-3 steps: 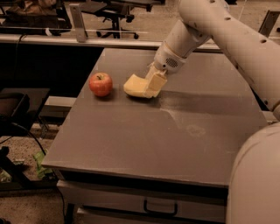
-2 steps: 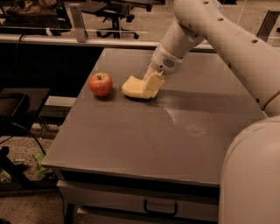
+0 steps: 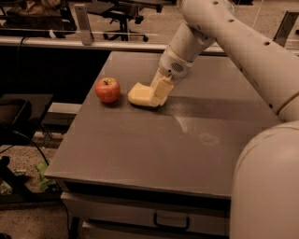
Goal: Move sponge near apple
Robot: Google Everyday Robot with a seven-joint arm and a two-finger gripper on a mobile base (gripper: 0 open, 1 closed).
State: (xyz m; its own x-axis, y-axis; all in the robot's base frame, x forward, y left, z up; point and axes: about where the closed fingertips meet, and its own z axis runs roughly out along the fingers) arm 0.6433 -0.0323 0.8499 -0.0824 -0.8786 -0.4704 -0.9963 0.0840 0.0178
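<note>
A red apple [image 3: 108,89] with a yellowish patch sits on the grey table [image 3: 154,140] toward its left side. A pale yellow sponge [image 3: 140,94] lies on the table just right of the apple, a short gap apart. My gripper [image 3: 158,91] reaches down from the upper right and its yellowish fingers [image 3: 162,87] are at the sponge's right end, opening. The sponge's right part is hidden behind the fingers.
My white arm [image 3: 243,51] crosses the right of the view and its body [image 3: 266,186] fills the lower right corner. A drawer front [image 3: 154,219] runs below the table's near edge. Office chairs [image 3: 121,14] and a black cart [image 3: 18,116] stand behind and left.
The gripper and the sponge have shifted slightly left, closer to the apple. The apple has not moved.
</note>
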